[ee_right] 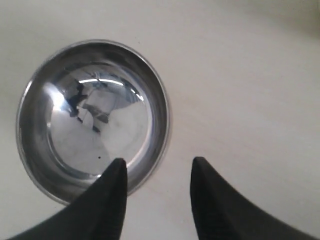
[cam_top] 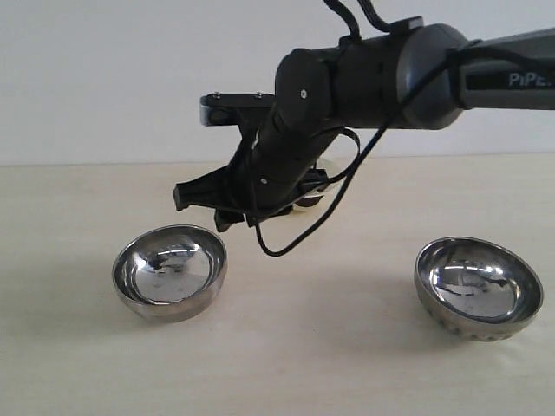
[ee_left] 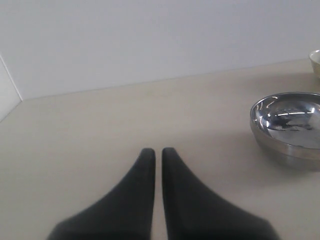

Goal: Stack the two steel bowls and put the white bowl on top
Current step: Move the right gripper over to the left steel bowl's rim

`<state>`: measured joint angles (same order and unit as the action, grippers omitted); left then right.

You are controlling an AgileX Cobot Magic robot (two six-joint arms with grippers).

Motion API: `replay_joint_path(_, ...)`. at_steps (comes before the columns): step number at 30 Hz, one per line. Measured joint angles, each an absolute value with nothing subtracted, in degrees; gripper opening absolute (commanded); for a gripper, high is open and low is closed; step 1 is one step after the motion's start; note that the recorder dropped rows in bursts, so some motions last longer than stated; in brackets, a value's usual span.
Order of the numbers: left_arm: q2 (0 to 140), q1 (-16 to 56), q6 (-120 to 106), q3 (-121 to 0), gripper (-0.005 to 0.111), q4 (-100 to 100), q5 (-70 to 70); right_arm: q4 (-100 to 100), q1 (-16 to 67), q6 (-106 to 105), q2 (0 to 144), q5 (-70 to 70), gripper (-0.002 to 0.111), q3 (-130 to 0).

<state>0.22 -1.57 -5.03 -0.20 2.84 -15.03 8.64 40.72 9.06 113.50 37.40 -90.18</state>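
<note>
Two steel bowls stand upright and apart on the table, one at the left and one at the right. My right gripper reaches across the middle and hovers open above the left bowl's right rim. In the right wrist view its fingers straddle the rim of that bowl, holding nothing. The white bowl is mostly hidden behind the right arm; its rim shows at the edge of the left wrist view. My left gripper is shut and empty, over bare table, with a steel bowl off to its side.
The pale wooden table meets a plain white wall at the back. The right arm's black cable loops down above the table between the two steel bowls. A wall corner shows in the left wrist view.
</note>
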Motion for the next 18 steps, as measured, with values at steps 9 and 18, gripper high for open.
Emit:
replay_joint_path(9, 0.2, -1.6, -5.0, -0.2, 0.004, 2.8, -15.0, 5.0, 41.2, 11.8, 120.9, 40.6, 0.037, -95.9)
replay_joint_path(18, 0.2, -1.6, -5.0, -0.2, 0.004, 2.8, -15.0, 5.3, 41.2, 12.7, 124.3, 38.6, 0.037, -96.0)
